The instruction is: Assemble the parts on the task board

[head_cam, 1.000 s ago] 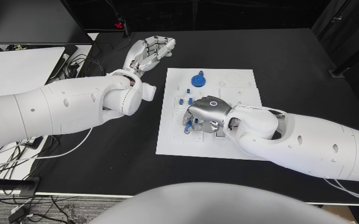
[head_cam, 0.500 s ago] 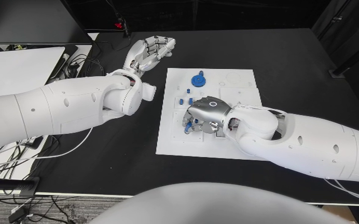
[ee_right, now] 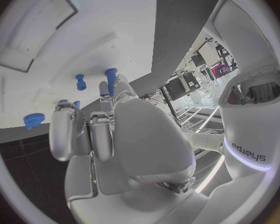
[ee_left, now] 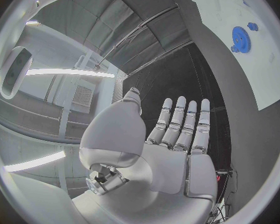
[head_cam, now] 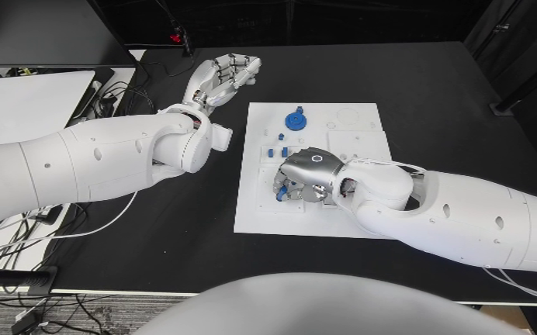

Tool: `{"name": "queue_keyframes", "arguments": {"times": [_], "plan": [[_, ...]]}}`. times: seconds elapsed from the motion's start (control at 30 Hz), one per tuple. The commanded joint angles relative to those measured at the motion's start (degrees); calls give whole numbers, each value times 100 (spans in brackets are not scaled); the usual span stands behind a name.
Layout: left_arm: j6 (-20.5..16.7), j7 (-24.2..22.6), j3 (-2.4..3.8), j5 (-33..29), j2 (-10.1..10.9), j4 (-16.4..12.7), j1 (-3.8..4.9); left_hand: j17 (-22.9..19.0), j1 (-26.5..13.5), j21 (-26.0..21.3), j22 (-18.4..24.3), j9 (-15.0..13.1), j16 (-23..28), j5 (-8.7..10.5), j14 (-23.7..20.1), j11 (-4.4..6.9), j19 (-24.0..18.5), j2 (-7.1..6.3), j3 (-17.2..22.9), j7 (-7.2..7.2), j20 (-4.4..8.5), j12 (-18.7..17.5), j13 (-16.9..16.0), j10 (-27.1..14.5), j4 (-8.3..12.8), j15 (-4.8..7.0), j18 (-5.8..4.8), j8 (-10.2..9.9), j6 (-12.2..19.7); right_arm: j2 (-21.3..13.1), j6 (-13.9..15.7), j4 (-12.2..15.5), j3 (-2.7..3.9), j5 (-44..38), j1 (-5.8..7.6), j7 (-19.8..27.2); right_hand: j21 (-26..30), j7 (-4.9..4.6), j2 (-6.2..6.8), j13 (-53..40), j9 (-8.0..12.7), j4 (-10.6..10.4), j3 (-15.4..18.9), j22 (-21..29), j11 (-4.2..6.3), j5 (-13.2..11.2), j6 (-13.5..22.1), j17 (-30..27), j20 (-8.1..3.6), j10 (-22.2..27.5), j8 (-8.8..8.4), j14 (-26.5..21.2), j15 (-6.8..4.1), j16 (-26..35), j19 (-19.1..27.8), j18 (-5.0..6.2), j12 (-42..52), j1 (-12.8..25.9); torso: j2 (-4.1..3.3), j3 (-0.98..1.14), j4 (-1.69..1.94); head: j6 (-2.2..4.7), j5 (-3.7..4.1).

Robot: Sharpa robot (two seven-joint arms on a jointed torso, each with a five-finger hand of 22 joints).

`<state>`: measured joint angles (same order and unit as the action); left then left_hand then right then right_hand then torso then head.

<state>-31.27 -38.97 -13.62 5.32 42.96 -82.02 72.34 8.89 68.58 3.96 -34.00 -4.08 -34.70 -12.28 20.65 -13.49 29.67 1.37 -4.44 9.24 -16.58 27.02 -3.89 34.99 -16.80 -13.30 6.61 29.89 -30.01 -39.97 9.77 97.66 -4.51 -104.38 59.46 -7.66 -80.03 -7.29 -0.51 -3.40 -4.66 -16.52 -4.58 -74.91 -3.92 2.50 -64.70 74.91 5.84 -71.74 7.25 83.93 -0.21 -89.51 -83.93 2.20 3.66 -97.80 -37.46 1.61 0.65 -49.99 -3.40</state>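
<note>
Shifted slightly toward the near edge of the task board (head_cam: 258, 215) within the last second, as to the right hand (head_cam: 308, 174); no change of place for the left hand (head_cam: 230, 71) or for the loose parts. Starting at that right hand: hangs palm-down over the board's left-middle, fingers curled in and down, with fingertips (ee_right: 104, 92) closing round a blue peg (ee_right: 110, 77). Cannot tell whether that peg is truly pinched or merely touched at the tips, since it stands right at the fingers' ends and its lower part is hidden. Probably lowered like this to seat the peg in its hole or to lift it out, which would explain the tight curl and the steep wrist. Just beyond the fingers, more small blue pegs (head_cam: 282, 150) on the board, apart from the hand. Farther toward the board's far edge, a blue gear (head_cam: 296, 121), untouched and well apart from the work. Out past the board's far-left corner, the left hand above the black table (head_cam: 425, 79), flat, fingers straight, holding nothing, likely parked there to stay out of the right arm's way. Judging by the scattered pieces, assembly only partly done. Risk worth noting: tilting or dropping so small a peg from the fingertips.
</note>
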Motion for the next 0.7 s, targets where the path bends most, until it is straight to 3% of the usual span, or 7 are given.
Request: {"name": "queue_keyframes", "arguments": {"times": [0.03,0.23,0.4,0.7], "plan": [[12,-744,5,-3,-2,-2,6,-5,15,27,5,5,-30,-21,-35,23,50,54,-36,629,-4,30,8,-18,10,5,17,18,31,0,-147,-15,-9,-19,0,-52,33,-21,1,-5,-5,-5,-30,-1036,-11,18,-12,1419,3,-24,8,587,12,-3,-47,52,-17,-11,1,-1,4,-1,-3],[12,-742,5,-3,-1,-3,6,-5,15,27,5,5,-30,-21,-35,23,50,54,-36,629,-4,30,8,-18,10,5,17,18,31,17,-187,-17,-9,-13,0,-86,56,-64,43,3,33,-11,-8,-1027,-50,14,113,1394,18,91,-81,581,37,9,-34,57,-36,14,-4,0,0,-1,-6],[10,-739,5,-3,1,-4,6,-15,20,27,11,7,-41,-26,-39,22,49,66,-46,629,-4,36,9,-22,10,5,16,22,33,40,-121,-31,-10,-12,0,-90,224,-265,321,3,115,-26,252,-952,-247,19,637,1221,115,639,-369,542,190,96,55,86,-37,405,-1,0,0,-1,-10],[10,-734,5,-3,6,-7,6,-15,20,27,11,7,-41,-26,-39,22,49,66,-46,629,-4,36,9,-22,10,5,16,22,33,35,188,-5,-13,-10,-2,50,383,-332,571,-25,99,-8,475,-875,-310,17,1311,1059,220,1055,-370,503,258,177,133,132,8,885,2,-2,2,-1,-6]]}}
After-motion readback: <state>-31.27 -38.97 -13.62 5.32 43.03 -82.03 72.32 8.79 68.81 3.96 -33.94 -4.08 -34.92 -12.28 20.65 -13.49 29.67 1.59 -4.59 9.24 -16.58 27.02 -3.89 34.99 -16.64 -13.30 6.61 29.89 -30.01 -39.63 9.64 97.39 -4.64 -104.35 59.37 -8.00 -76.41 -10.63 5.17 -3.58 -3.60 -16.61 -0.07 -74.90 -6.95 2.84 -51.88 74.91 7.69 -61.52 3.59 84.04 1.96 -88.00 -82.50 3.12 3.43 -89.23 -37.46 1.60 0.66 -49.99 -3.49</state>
